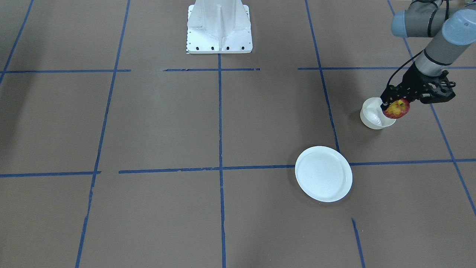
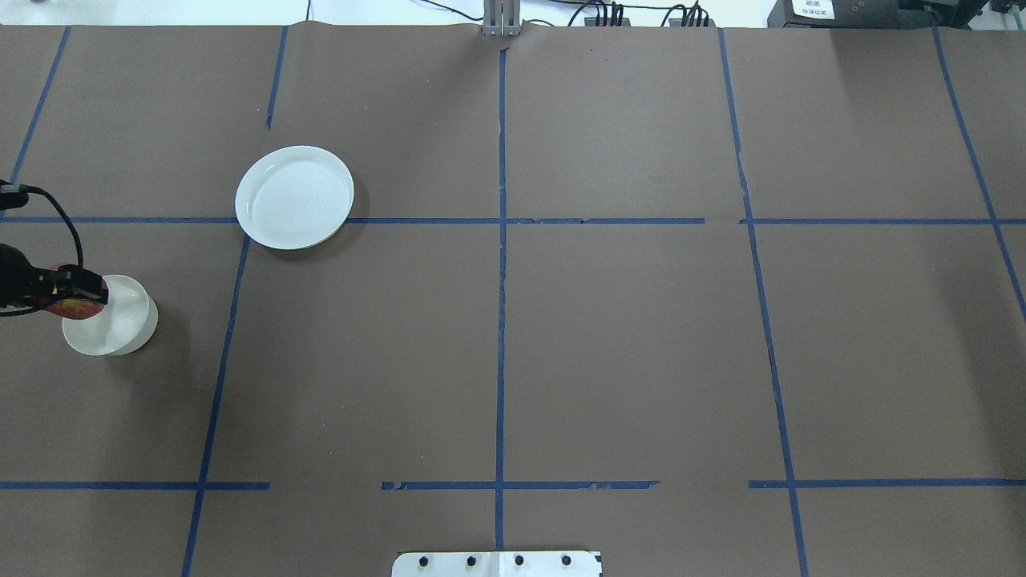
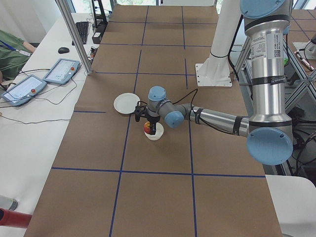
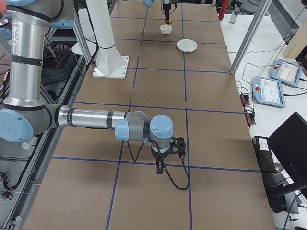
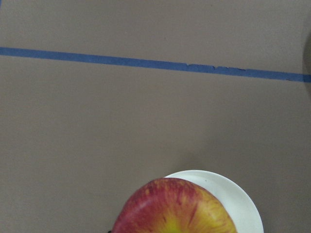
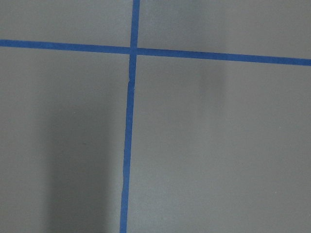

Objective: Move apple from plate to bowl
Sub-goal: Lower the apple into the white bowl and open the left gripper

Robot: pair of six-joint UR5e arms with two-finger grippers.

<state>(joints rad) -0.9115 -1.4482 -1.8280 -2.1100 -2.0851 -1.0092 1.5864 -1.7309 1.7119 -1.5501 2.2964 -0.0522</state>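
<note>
My left gripper (image 1: 394, 103) is shut on the small red and yellow apple (image 1: 398, 108) and holds it just above the rim of the small off-white bowl (image 1: 372, 116), on the bowl's outer side. In the overhead view the apple (image 2: 76, 308) overlaps the bowl's (image 2: 120, 324) left edge. The left wrist view shows the apple (image 5: 175, 208) over the bowl (image 5: 238, 201). The flat white plate (image 1: 323, 173) is empty. My right gripper (image 4: 161, 166) hangs above bare table, far from these; it is open.
The table is brown paper with blue tape lines (image 2: 501, 220). The white robot base (image 1: 219, 28) stands at the robot's edge of the table. The plate (image 2: 294, 196) lies further forward and inward of the bowl. Tablets and cables lie on a side bench (image 3: 29, 86).
</note>
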